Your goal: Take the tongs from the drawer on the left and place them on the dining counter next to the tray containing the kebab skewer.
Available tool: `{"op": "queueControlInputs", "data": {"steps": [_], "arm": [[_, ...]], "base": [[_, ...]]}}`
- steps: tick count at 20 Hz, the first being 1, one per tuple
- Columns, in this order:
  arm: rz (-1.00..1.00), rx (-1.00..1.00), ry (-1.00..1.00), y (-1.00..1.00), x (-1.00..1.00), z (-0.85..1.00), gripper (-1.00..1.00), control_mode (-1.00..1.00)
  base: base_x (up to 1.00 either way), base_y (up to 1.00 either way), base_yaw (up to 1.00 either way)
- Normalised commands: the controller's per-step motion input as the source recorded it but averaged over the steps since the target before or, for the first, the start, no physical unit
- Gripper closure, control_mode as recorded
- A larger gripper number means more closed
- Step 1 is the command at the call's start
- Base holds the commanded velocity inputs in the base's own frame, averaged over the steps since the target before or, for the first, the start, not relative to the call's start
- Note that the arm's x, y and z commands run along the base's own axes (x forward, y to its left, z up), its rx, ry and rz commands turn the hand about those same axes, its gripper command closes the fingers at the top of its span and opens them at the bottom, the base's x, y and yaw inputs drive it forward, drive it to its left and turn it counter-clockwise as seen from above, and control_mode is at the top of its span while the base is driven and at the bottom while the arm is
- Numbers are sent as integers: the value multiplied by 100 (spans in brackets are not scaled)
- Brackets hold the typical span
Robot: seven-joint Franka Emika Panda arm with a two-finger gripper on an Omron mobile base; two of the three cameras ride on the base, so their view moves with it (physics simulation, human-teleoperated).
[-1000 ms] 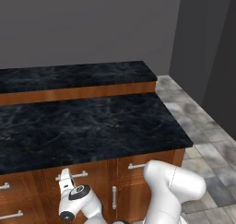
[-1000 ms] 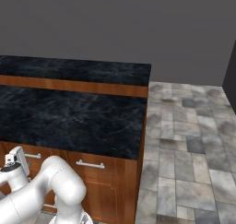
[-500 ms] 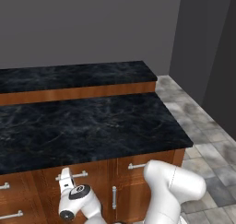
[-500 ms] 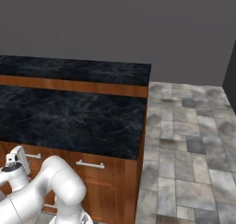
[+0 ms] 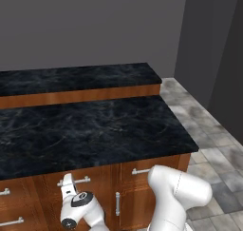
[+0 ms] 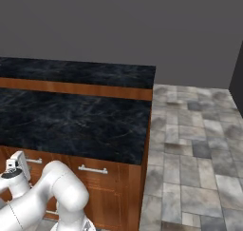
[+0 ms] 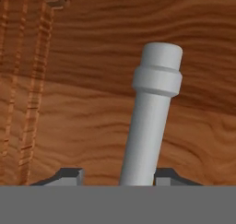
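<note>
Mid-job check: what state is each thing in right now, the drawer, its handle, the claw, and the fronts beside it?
Drawer: shut, front flush with its neighbours.
Handle: sits between the claw's tips, a gap visible on one side.
Claw: astride the handle; firm grip not confirmed.
Next drawer: shut.
Narrow door: shut.

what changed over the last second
No visible movement in the base views. The end effector stays low at the reddish-brown wooden drawer front, its tips either side of the silver bar handle. The black marble counter is unchanged.
</note>
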Motion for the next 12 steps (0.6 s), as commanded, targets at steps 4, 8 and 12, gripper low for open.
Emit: {"op": "queueControlInputs", "data": {"steps": [4, 8, 12], "arm": [[0, 0, 0, 0, 0, 0, 100, -100], [0, 0, 0, 0, 0, 0, 100, -100], [0, 0, 3, 0, -7, 0, 100, -100]], "base": [[0, 0, 0], [0, 0, 0], [0, 0, 0]]}}
